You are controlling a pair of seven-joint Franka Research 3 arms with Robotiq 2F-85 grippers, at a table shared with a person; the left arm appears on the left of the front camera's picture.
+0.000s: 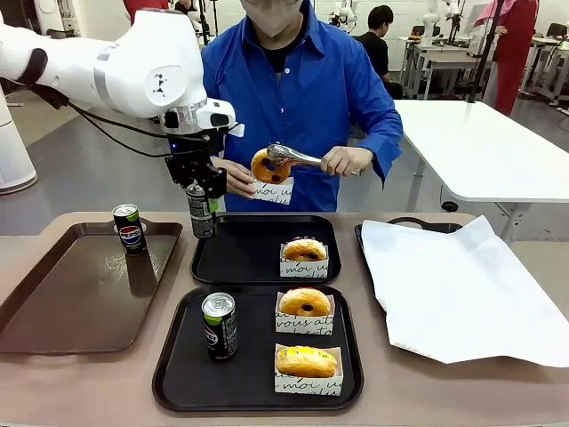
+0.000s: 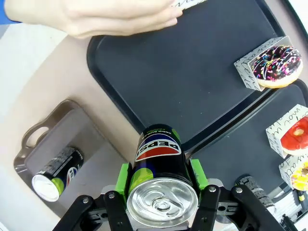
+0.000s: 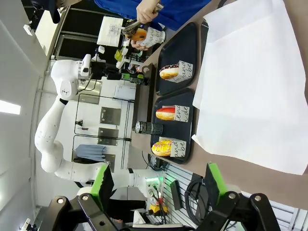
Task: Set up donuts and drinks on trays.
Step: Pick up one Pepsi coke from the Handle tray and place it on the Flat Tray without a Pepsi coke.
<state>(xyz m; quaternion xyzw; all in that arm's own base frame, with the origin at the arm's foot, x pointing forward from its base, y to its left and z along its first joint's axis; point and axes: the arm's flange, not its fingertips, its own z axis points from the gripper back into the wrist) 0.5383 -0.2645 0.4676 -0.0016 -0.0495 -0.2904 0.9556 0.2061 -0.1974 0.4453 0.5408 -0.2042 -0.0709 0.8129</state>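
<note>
Over the far tray (image 1: 249, 249); left gripper (image 1: 202, 191) seemingly clutches a can (image 1: 201, 213).

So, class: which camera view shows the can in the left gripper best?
The left wrist view: the can sits close up between the left gripper's green pads, its logo and silver top plain. The front view shows it small and side-on above the far tray's left edge. In the right wrist view it is too small to tell.

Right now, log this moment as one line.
left gripper: shut on can, above far tray left edge | right gripper: open, empty | person: tongs holding donut
</note>
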